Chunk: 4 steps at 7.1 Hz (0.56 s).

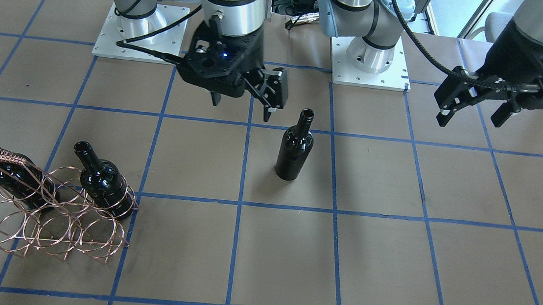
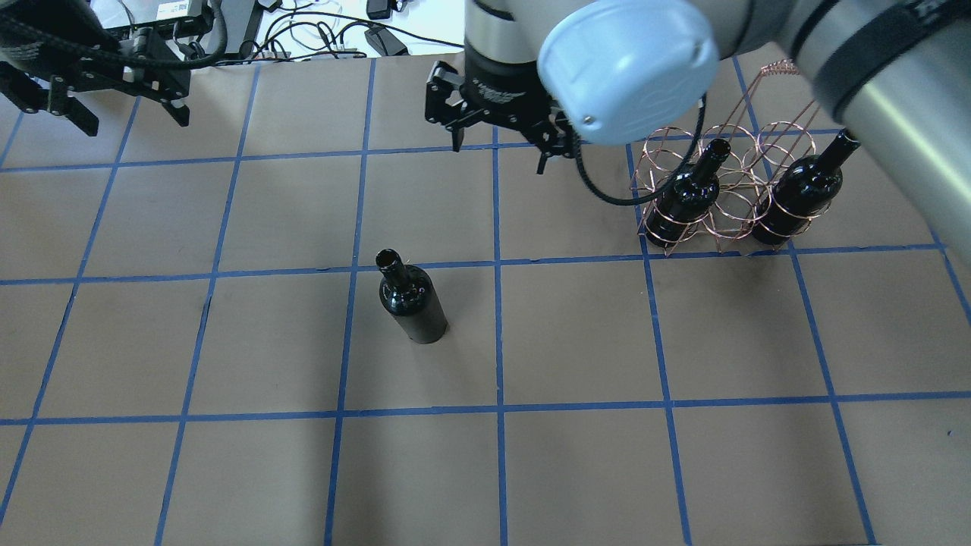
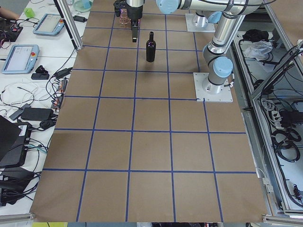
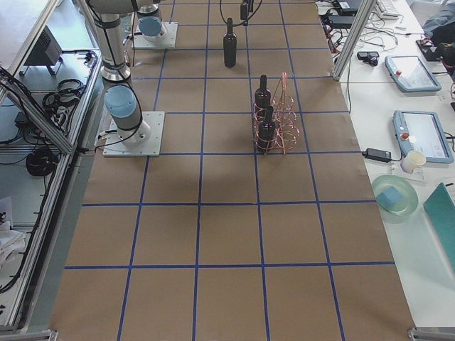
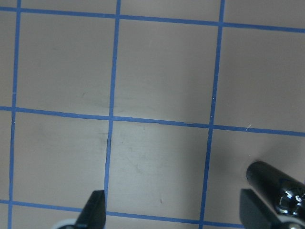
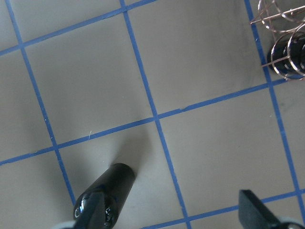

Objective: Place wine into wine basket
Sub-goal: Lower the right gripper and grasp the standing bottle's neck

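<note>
Two grippers in play, both empty. The right gripper [image 2: 501, 152] is hovering above the table [image 2: 576, 341] with its jaws spread wide and nothing between them. The left gripper [image 2: 133, 117] is hanging well apart from it, equally wide and also carrying nothing.

The wine [image 2: 412, 299] is standing upright below the right gripper, offset toward the robot's base and the left arm's side. In the right wrist view it is sitting by one edge of the jaw opening, not between the fingers, so the jaws are not lining up on it yet.

Risks (my judgement):
- The wine is tall, narrow and glossy. A finger clipping its shoulder or neck on the way down is likely to tip it, and it would roll.
- Smooth glass may slip in a light pinch, especially at the thin neck.

The wine basket [image 2: 732, 178] is sitting on the right gripper's other side, away from the left arm, near but apart. It is holding two bottles, leaning necks-up through the rings. The nearer bottle [image 2: 686, 193] is in the column closest to the gripper and the farther bottle [image 2: 800, 189] is in the outermost one. The middle column appears free, though the thin wire is making this hard to confirm.

Risks at the basket:
- The free slot is flanked by glass on both sides, so a skewed approach may knock a neighbour.
- The wire frame looks light, and a bottle catching a ring could drag or tilt the whole rack.
</note>
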### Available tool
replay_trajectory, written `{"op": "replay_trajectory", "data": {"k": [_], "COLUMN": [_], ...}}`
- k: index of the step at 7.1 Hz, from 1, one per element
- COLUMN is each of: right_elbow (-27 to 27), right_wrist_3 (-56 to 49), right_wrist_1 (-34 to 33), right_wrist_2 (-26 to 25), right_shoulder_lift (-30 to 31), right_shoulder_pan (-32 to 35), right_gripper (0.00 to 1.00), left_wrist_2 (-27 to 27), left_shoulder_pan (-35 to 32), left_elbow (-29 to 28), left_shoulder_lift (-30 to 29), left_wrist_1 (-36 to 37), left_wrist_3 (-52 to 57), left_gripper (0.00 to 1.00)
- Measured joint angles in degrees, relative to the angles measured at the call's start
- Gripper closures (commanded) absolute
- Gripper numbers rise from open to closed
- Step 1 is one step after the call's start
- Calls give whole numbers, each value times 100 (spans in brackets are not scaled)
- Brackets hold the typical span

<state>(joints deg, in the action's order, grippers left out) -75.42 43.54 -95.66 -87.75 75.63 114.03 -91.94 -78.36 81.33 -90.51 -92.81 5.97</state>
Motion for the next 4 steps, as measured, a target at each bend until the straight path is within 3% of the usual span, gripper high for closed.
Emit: {"op": "replay_trajectory", "data": {"k": [2,4], "right_elbow": [265,248], "right_wrist_3": [822,950], "right_wrist_1": [-248,-425], "right_wrist_2": [-84,34], "right_shoulder_lift": [-551,-847], "right_shoulder_pan": [615,837], "right_gripper": [0,3], "left_wrist_2": [-23,-34], "left_shoulder_pan": [207,279], "left_elbow": [23,74], "left_shoulder_lift": [126,210], "left_wrist_1": [-81,-57], "left_wrist_3": [124,134], "left_gripper": [0,0]}}
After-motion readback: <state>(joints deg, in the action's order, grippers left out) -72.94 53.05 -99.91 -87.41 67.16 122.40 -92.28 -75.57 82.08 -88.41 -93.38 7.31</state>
